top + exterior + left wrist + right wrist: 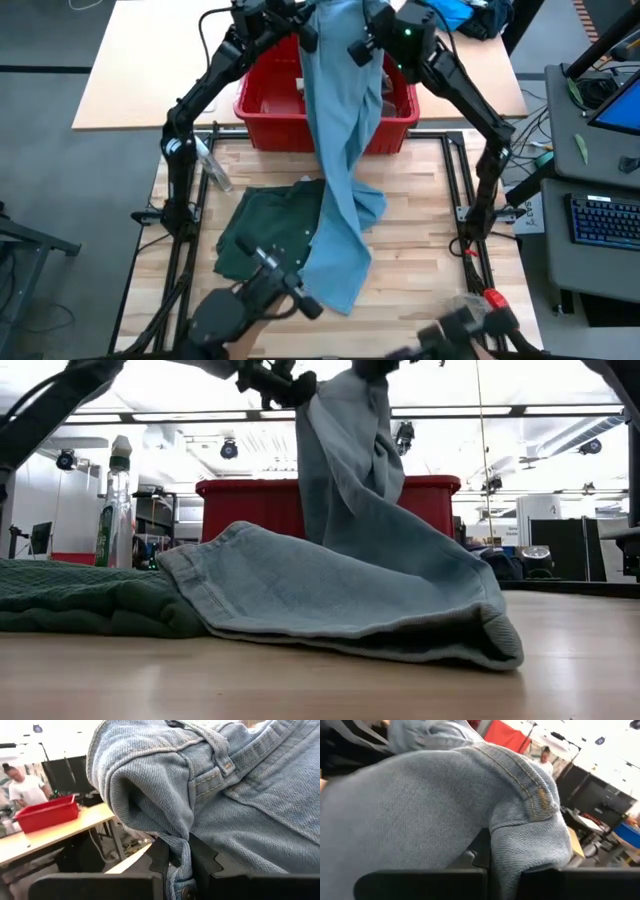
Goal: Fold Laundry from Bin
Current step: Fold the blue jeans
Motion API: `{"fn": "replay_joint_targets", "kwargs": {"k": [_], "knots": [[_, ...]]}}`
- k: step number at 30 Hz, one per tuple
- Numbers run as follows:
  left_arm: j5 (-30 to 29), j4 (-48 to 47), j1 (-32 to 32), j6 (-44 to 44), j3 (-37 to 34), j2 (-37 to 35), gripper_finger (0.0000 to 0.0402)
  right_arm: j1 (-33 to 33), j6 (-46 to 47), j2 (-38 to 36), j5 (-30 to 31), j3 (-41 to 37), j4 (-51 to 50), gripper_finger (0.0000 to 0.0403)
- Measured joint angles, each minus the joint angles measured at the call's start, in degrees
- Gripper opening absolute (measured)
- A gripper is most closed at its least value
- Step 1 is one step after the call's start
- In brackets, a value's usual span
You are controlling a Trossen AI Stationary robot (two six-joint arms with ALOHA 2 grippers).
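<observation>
One red bin (262, 112) sits at the upper centre of the high view, not quite empty. Both the left gripper (179, 865) and right gripper (490, 855) are clenched on the waistband of one pair of light blue denim trousers (340, 150), held above the bin and draping down onto the table beside one pair of dark green shorts (268, 230).

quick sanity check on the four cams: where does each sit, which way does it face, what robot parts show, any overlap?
High: overhead, straight down; both arms, table, red bin, green shorts.
Low: table height, level across; an arm crosses the top left corner.
Left wrist: on the left arm, left gripper shut on the denim trousers.
Right wrist: on the right arm, right gripper shut on the trousers.
Shared: all four see the trousers; high and low both show bin and shorts.
</observation>
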Motion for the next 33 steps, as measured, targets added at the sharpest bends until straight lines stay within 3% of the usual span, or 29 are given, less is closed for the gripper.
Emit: {"fn": "replay_joint_targets", "kwargs": {"k": [11, 18, 26, 33], "knots": [[0.0, -3.4, 3.9, -7.6, 0.0, 5.8, 0.0027, -4.4, 0.1, 8.0, -0.5, 0.0, 0.2, 0.0009], [1.7, -11.4, 5.6, -7.6, 0.0, 7.7, 0.0091, -4.4, -0.4, 11.8, -1.2, 0.0, -0.5, 0.0016], [2.2, -16.1, 6.3, -7.6, 0.0, 7.9, 0.0182, -5.1, 2.2, 13.8, -2.0, 0.0, -5.9, 0.0088], [3.1, -22.9, 5.7, -3.8, 0.0, 6.9, 0.0218, -5.4, 4.7, 11.3, -1.9, 0.0, -11.5, 0.0171]]}}
